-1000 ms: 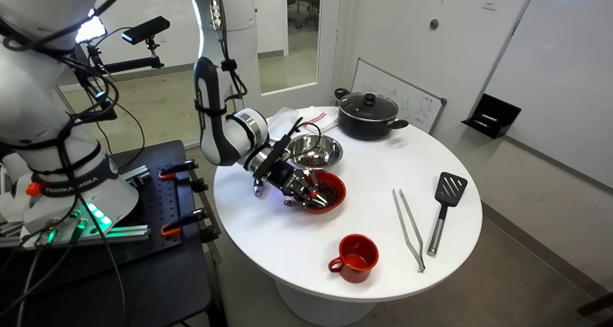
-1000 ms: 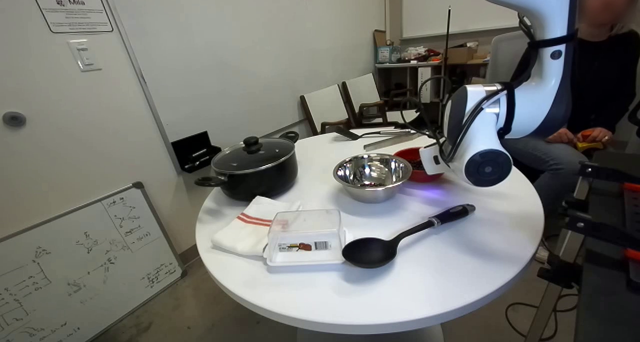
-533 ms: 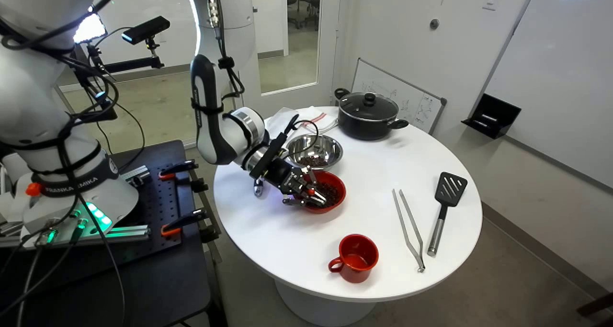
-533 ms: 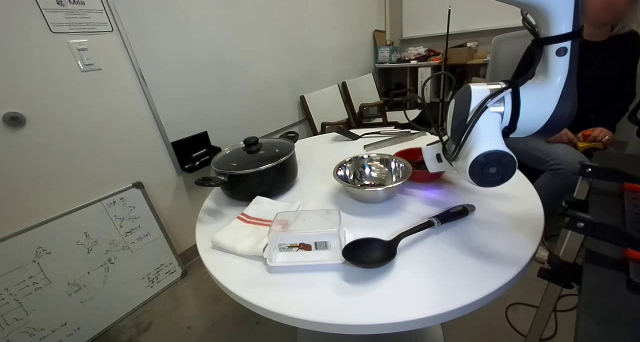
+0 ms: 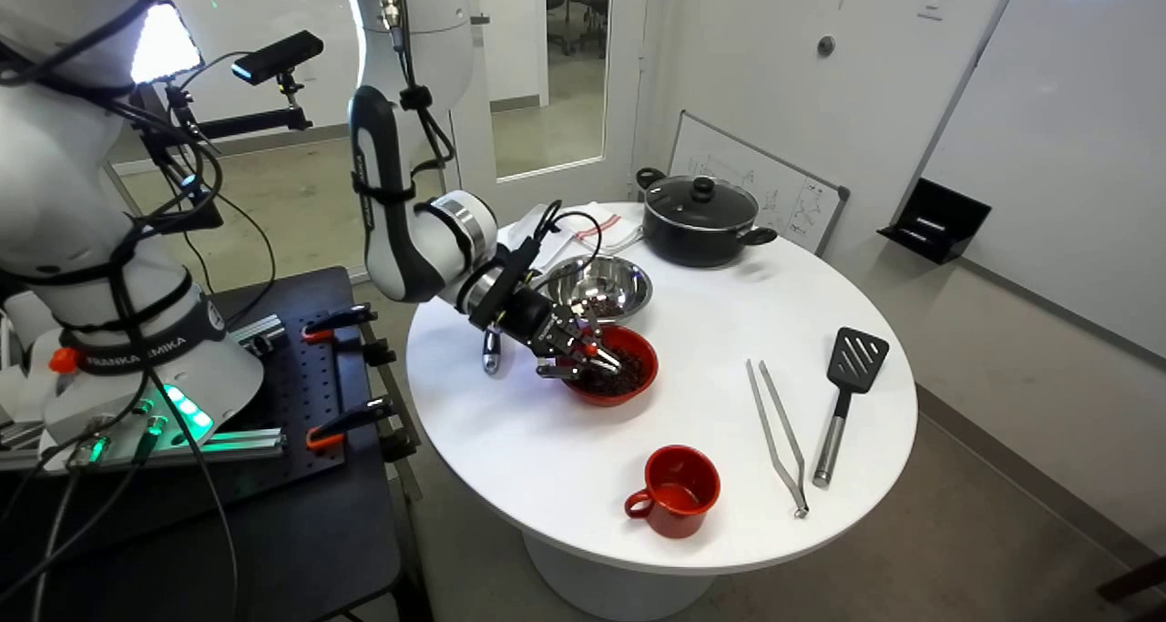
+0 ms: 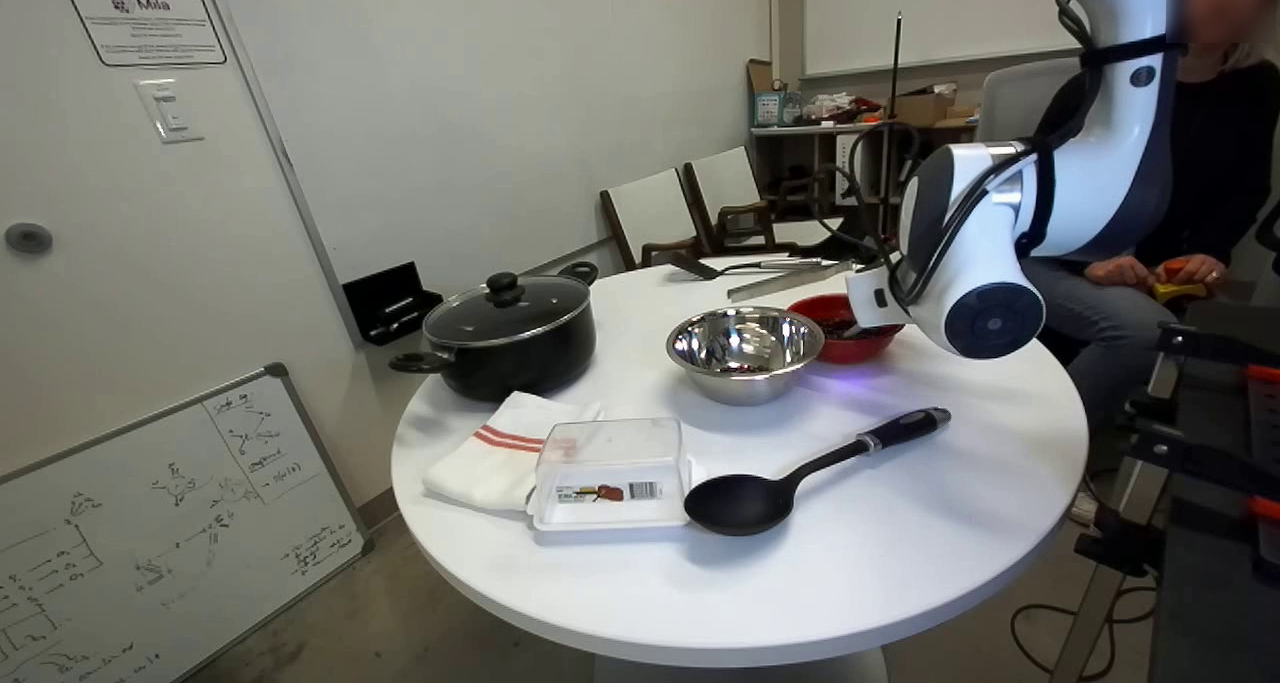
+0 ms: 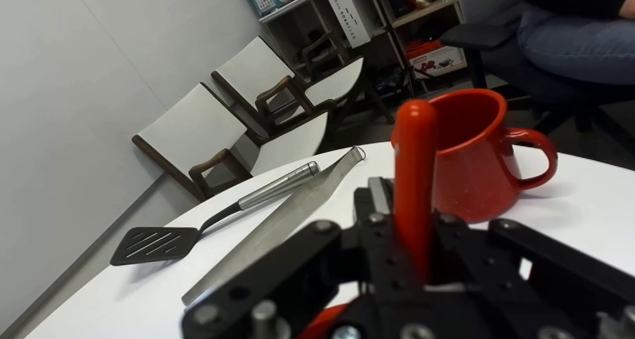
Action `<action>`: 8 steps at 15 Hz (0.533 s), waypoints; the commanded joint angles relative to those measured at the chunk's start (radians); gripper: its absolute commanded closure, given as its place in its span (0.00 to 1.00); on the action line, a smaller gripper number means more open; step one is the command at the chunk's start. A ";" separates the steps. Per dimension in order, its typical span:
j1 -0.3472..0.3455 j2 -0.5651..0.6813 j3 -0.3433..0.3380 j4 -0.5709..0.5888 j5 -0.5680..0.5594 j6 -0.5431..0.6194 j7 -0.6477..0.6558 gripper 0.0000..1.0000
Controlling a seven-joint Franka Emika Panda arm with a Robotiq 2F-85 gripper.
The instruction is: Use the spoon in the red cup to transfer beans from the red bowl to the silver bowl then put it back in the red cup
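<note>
– Where is the spoon (image 7: 414, 185) to be found?
– It is gripped by its red handle in the closed jaws, upright just right of centre in the wrist view. In an exterior view the jaws are seen over the red bowl (image 5: 649, 360), at the middle of the frame.
– Can a load be made out?
– No. The scoop cannot be picked out, so whether any beans (image 5: 619, 382) have been taken up is not known. Some are seen in the silver bowl (image 6: 745, 388), so a further spoonful is presumably being sought.
– What could be spoiled from here?
– Beans could be spilled onto the surface (image 5: 738, 331) if the spoon were tilted or jerked while being carried across. The slim, glossy handle could also be twisted if the scoop were pressed hard against the bowl's wall.
– And the bowls?
– They are placed just beside each other; contact cannot be judged. The red one could be dragged or tipped if its rim were caught by the jaws.
– And the return?
– The red cup (image 5: 672, 520) is seen upright in the lower middle of an exterior view, well apart from the bowls, with no spoon in it. It could be knocked over if its rim were struck by the scoop on the way in.
</note>
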 commanded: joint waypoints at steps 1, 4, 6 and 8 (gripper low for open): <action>-0.007 -0.049 0.006 -0.038 -0.007 -0.005 0.021 0.98; -0.008 -0.066 0.005 -0.043 -0.006 -0.005 0.026 0.98; -0.009 -0.078 0.006 -0.049 -0.006 -0.004 0.034 0.98; -0.010 -0.092 0.005 -0.057 -0.006 -0.003 0.043 0.98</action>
